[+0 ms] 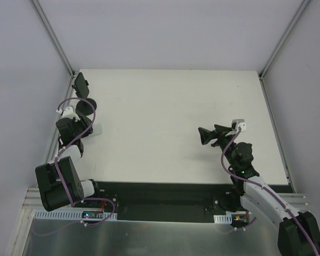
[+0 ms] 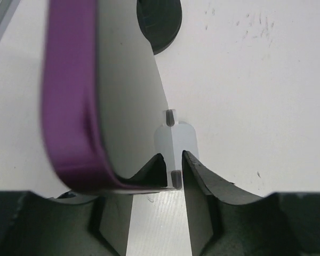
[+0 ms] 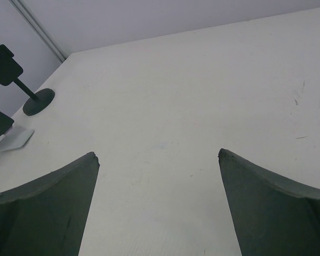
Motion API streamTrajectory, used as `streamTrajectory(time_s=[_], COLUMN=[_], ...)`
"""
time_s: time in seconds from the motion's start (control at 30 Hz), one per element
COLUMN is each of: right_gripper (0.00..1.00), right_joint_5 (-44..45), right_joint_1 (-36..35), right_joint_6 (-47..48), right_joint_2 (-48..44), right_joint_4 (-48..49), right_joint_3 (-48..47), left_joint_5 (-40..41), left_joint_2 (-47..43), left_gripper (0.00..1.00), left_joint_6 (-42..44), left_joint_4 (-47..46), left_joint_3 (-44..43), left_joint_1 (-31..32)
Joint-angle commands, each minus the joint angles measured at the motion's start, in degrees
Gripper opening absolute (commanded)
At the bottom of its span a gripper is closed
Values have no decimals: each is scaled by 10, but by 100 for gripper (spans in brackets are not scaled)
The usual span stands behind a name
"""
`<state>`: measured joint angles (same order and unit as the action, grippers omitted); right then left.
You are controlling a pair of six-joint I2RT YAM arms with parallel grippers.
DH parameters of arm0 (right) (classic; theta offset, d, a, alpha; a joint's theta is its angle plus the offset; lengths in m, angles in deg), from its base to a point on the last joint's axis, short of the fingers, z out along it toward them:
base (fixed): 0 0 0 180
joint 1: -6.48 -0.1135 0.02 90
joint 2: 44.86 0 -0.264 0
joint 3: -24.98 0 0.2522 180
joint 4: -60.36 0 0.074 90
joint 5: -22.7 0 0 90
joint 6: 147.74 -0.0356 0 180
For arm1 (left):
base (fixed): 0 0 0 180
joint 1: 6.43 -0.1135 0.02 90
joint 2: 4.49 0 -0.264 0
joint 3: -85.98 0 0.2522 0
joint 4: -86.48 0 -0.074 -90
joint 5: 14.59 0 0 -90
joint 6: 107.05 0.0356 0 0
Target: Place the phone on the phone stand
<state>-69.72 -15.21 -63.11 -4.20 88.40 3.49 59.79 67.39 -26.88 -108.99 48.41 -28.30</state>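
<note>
The phone is white in a purple-rimmed case and sits at the table's left edge, also seen in the top view and the right wrist view. My left gripper is opening at the phone's edge, its jaws narrowly apart with the case's side buttons between them. The black phone stand stands upright just beyond, at the far left; its round base lies just past the phone, and the stand also shows in the right wrist view. My right gripper is open and empty at mid-right, jaws wide.
The phone case's purple rim curves across the left of the left wrist view. Enclosure walls and a metal post bound the table on the left. The table's left edge lies close beside the left arm.
</note>
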Motion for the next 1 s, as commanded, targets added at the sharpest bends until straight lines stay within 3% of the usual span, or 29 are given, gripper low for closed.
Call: streamTrajectory(time_s=[0.0, 0.23, 0.43, 0.47, 0.8, 0.87, 0.97], right_gripper=[96, 97, 97, 97, 96, 97, 97], right_joint_5=[-7, -7, -11, -11, -11, -12, -11], right_joint_1=[3, 6, 6, 7, 7, 7, 7], right_joint_6=[-5, -7, -8, -9, -7, -8, -8], right_joint_2=[-10, -13, -11, -11, -13, -11, -9], right_joint_4=[39, 40, 39, 39, 32, 28, 13], right_joint_3=[2, 3, 2, 2, 0, -2, -9], left_joint_5=[18, 53, 53, 45, 69, 69, 37], left_joint_2=[-14, -40, -82, -93, -333, -348, -361], left_gripper=[40, 55, 88, 99, 99, 99, 98], left_joint_6=[-6, -26, -77, -90, -197, -225, -273], left_joint_4=[5, 9, 46, 51, 217, 270, 276], left_joint_3=[-7, 6, 7, 10, 57, 50, 63], left_joint_1=[-7, -7, -7, -6, -7, -7, -5])
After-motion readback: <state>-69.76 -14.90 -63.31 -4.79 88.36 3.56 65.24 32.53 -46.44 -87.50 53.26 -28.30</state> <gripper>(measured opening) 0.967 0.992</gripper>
